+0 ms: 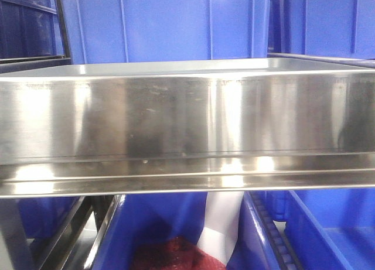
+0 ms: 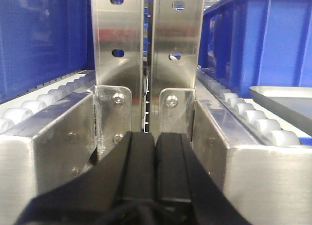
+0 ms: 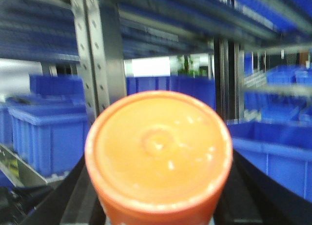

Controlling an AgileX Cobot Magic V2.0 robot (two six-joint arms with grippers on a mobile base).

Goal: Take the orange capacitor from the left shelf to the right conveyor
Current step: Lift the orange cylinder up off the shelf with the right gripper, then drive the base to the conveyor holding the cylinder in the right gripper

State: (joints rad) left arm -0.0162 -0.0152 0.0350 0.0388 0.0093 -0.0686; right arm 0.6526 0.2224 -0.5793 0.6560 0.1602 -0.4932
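Blue bins (image 1: pixel 176 24) are crowding the background behind and below the steel shelf (image 1: pixel 187 115), whose tall, shiny front lip is spanning the whole front view. Its top surface is showing only as a thin strip, so I cannot tell what is lying on it.

My right end effector (image 3: pixel 161 191) is clenching the capacitor (image 3: pixel 158 152). The capacitor's round orange end is facing the wrist camera and filling the middle of that view. My black fingers (image 3: pixel 73 200) are showing on both sides of it. Behind it, more blue bins and a perforated steel post (image 3: pixel 90 59) are appearing blurred.

My left end effector (image 2: pixel 156 171) is clenched on nothing, its two black pads pressing flat against each other. It is pointing at a pair of steel uprights (image 2: pixel 119 49) standing side by side with a narrow gap between them. White rollers (image 2: pixel 253 115) are running back along tracks to either side of the uprights. A silver tray (image 2: pixel 287 95) is sitting at the right edge, beside the right-hand rollers and in front of a blue bin.
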